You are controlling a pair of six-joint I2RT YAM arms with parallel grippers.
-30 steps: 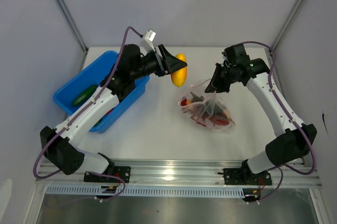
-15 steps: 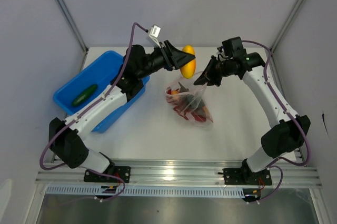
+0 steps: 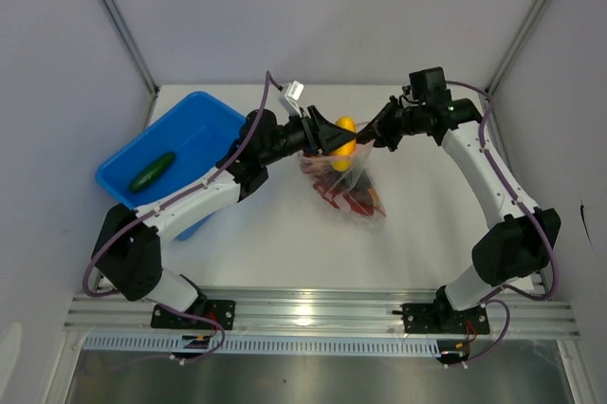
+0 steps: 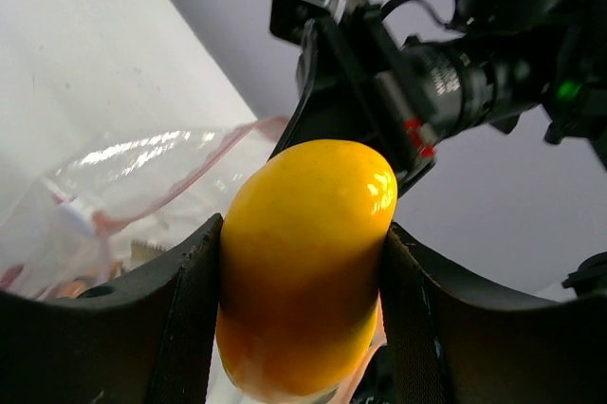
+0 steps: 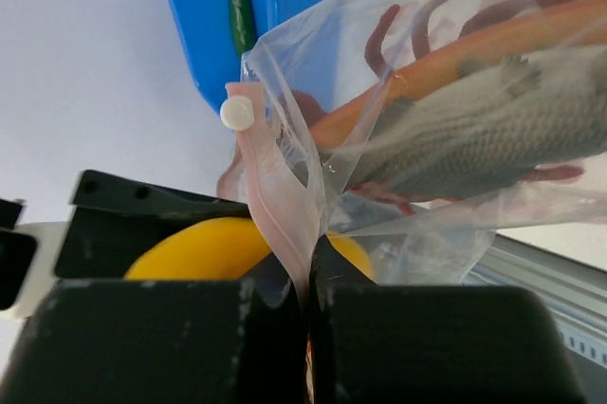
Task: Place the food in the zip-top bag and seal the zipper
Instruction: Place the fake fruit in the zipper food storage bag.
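Note:
My left gripper is shut on a yellow-orange toy fruit and holds it at the mouth of the clear zip-top bag. In the left wrist view the fruit fills the space between both fingers, with the bag's pink zipper strip just behind it. My right gripper is shut on the zipper strip and holds the bag's mouth up. Inside the bag I see a grey fish, an orange piece and a red toy with long, bent legs. A green vegetable lies in the blue bin.
The blue plastic bin stands at the back left of the white table. The back wall and two slanting metal posts close the space behind. A metal rail runs along the table's near edge.
My left gripper has carried the yellow fruit rightward from beside the bin to the bag's mouth. My right gripper has lifted the bag's edge and shifted it left toward the fruit.

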